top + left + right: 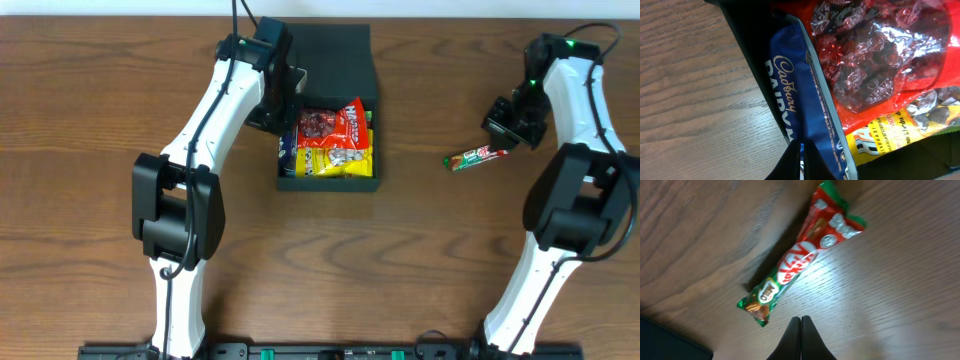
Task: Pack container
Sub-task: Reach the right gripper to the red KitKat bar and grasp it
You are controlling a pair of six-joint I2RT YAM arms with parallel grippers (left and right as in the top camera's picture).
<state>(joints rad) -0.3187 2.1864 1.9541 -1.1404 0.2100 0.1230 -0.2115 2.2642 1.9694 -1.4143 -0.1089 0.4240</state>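
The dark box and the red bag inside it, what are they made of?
The container looks like cardboard with a matte finish: flat, dull dark panels, no gloss, and a folded-back flap. The red bag appears to be thin glossy plastic film: it is crinkled, catches bright highlights, and has a clear window showing wrapped pieces inside.

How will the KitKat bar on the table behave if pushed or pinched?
The KitKat bar has a glossy wrapper, so it is probably slippery and may skid on the table when pushed. It is slim and flat, so likely light and unlikely to roll. Its crimped ends look floppy; the middle is probably stiffer but might snap.
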